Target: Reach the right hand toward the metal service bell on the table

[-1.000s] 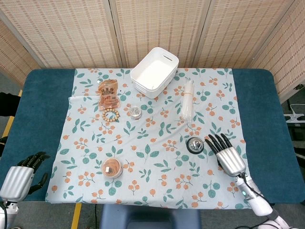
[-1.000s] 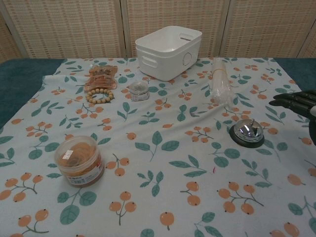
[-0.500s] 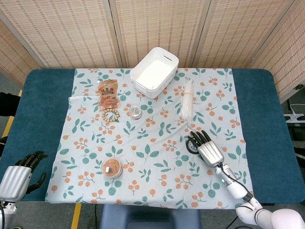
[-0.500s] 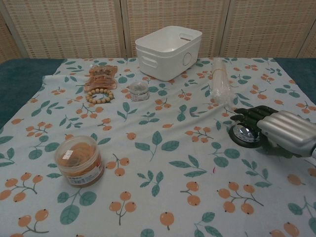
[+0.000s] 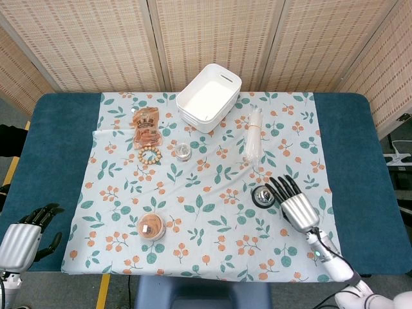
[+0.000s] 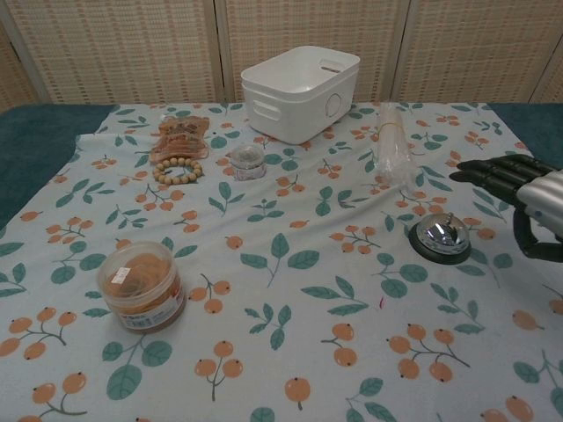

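Observation:
The metal service bell (image 5: 262, 195) (image 6: 439, 235), a shiny dome on a black base, sits on the floral cloth at the right. My right hand (image 5: 295, 203) (image 6: 525, 196) hovers just right of it, palm down, fingers spread and empty, not touching the bell. Its dark fingertips (image 5: 278, 185) point away from me, past the bell's right side. My left hand (image 5: 24, 237) hangs at the near left corner, off the cloth, fingers loosely curled around nothing.
A white basket (image 5: 208, 97) stands at the back centre. A clear bag of sticks (image 5: 253, 136) lies beyond the bell. A small jar (image 5: 183, 152), bead bracelet (image 5: 149, 156), snack packet (image 5: 146, 124) and orange-lidded tub (image 5: 150, 227) lie to the left.
Half a second ago my right hand lay over the bell. It has since drawn back to the right and lifted, leaving the bell uncovered. The left hand has barely moved.

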Tool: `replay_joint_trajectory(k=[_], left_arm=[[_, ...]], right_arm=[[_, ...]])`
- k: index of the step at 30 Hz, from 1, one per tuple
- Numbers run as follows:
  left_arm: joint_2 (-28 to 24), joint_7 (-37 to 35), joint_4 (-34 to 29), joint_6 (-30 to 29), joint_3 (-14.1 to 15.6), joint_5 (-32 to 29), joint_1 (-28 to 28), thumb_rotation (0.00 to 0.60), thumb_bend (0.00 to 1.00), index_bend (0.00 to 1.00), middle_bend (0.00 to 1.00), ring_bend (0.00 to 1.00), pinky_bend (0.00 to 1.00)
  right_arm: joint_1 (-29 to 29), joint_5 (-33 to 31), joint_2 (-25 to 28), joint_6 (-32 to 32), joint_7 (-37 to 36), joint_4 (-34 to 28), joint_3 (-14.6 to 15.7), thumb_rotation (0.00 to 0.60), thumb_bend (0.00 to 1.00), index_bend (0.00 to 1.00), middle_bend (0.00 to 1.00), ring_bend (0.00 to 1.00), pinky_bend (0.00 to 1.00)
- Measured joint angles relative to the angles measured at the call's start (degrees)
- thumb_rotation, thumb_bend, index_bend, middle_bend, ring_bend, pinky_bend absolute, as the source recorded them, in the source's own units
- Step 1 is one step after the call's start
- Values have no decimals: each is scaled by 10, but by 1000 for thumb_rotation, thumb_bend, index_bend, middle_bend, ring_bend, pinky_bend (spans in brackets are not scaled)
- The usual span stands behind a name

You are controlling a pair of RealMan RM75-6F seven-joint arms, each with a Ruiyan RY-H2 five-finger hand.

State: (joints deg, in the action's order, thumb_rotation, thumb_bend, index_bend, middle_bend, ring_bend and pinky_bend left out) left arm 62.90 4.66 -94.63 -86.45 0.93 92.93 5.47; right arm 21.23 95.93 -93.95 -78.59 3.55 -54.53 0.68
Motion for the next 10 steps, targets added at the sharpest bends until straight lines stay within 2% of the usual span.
replay_joint_trajectory(k=[5,10], left_arm=[[1,7,-2,1,1,3,0,600,410,256,215,268,472],[4,16,-2,5,2,4,2,600,409,257,215,268,471]], right_arm=[[-64,-13,109,-54,47,-108,16,600,1000,0,0,0,0],[-93,-44,169,-51,49,-171,26,600,1000,0,0,0,0]])
